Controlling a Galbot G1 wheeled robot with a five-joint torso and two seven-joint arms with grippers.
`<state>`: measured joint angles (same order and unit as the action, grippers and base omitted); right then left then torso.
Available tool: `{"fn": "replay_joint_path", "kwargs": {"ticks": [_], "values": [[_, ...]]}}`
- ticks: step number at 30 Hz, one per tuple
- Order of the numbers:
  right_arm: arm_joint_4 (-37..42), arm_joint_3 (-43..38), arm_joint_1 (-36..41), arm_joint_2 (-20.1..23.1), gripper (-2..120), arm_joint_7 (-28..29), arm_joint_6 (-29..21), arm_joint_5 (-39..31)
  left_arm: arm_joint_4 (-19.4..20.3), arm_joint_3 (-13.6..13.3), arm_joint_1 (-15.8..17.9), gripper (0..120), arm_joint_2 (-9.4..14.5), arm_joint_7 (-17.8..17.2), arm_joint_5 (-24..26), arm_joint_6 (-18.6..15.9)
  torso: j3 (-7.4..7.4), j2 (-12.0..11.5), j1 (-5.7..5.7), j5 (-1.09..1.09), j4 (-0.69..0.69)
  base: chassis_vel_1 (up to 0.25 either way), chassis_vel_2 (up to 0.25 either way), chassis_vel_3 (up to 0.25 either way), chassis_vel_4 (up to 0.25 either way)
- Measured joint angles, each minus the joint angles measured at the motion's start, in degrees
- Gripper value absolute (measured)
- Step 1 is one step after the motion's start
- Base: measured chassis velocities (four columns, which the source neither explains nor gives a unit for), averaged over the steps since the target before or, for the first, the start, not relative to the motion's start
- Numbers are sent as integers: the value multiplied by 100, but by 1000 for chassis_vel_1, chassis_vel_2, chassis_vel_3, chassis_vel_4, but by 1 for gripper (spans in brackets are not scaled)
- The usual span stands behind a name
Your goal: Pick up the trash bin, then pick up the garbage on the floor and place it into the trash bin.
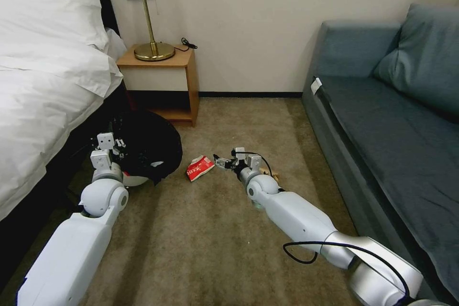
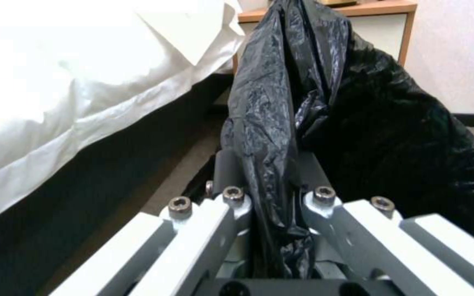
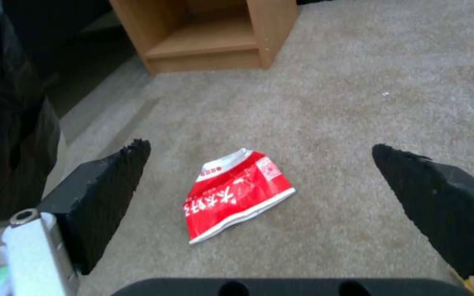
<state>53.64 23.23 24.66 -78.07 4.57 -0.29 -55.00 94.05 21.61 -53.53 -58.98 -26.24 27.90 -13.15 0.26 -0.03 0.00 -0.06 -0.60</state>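
Observation:
The trash bin (image 1: 149, 146), white with a black bag over its rim, hangs tilted beside the bed. My left gripper (image 1: 109, 145) is shut on its rim and the bag (image 2: 264, 123), which is pinched between the fingers (image 2: 223, 168). A red-and-white packet of garbage (image 1: 200, 167) lies flat on the carpet just right of the bin. My right gripper (image 1: 221, 161) hovers low beside the packet, open. In the right wrist view the packet (image 3: 237, 195) lies between and just beyond the two black fingertips (image 3: 119, 172), untouched.
A wooden nightstand (image 1: 165, 81) with a brass lamp (image 1: 153, 50) stands against the wall behind the bin. The bed (image 1: 43, 86) borders the left side and a blue sofa (image 1: 382, 119) the right. Open carpet lies between them.

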Motion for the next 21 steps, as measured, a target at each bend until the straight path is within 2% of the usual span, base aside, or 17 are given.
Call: {"fn": "replay_joint_path", "kwargs": {"ticks": [21], "values": [[-78, -16, 44, -49, 100, -59, 50, 54, 9, 23, -57, 6, -30, -2, -6, -2, 0, 0, 0, 0, 0, -51, 45, 50, -44]]}}
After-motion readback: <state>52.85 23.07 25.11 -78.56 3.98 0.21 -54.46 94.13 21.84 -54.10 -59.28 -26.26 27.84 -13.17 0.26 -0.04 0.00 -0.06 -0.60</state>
